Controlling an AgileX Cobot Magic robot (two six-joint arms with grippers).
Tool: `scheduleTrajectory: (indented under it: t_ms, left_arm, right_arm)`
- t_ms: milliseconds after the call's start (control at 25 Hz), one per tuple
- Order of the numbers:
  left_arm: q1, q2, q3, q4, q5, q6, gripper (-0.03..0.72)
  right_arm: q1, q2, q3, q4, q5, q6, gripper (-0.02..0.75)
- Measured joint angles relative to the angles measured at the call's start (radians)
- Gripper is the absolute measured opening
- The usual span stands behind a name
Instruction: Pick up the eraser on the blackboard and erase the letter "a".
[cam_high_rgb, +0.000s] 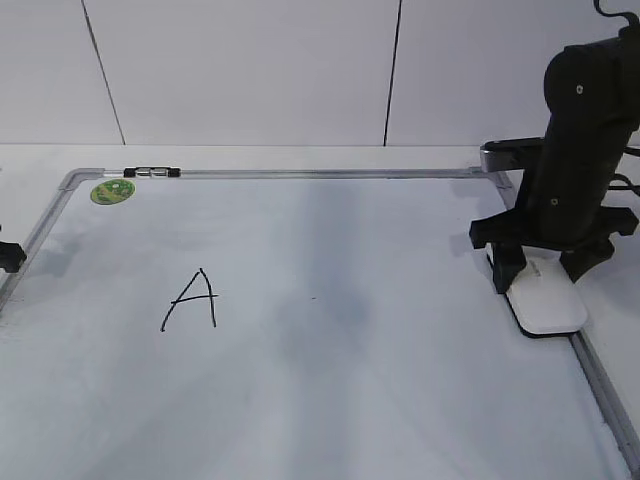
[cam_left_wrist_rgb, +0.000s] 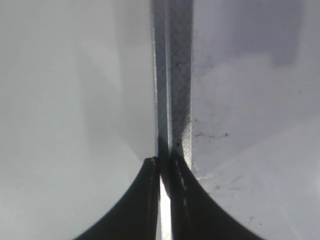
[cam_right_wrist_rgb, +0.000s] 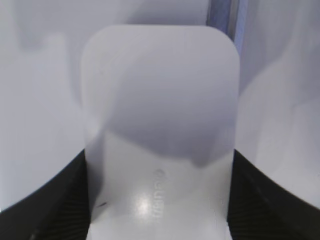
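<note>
The white eraser (cam_high_rgb: 548, 303) lies on the blackboard (cam_high_rgb: 350, 330) at its right edge, by the metal frame. My right gripper (cam_high_rgb: 545, 268) stands over it with a finger against each long side. In the right wrist view the eraser (cam_right_wrist_rgb: 160, 110) fills the space between the jaws (cam_right_wrist_rgb: 159, 165), grey lettering up. A black angular capital "A" (cam_high_rgb: 192, 299) is written at the board's left. No lowercase "a" shows anywhere. My left gripper (cam_high_rgb: 8, 257) sits at the board's left frame, shut and empty (cam_left_wrist_rgb: 164, 162).
A round green sticker (cam_high_rgb: 112, 191) is at the board's far left corner. A small dark clip-like piece (cam_high_rgb: 150, 173) lies on the far frame. The silver frame (cam_left_wrist_rgb: 175, 75) runs under the left jaws. A white wall stands behind.
</note>
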Motion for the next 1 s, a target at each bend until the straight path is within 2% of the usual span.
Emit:
scheduleTrajectory:
  t_ms: [600, 1000]
  left_arm:
    - [0.000, 0.000, 0.000, 0.000, 0.002, -0.002, 0.017]
    - [0.000, 0.000, 0.000, 0.000, 0.002, -0.002, 0.017]
  right_arm:
    - [0.000, 0.002, 0.000, 0.010, -0.026, 0.000, 0.515]
    - [0.000, 0.004, 0.002, 0.031, -0.044, -0.004, 0.544]
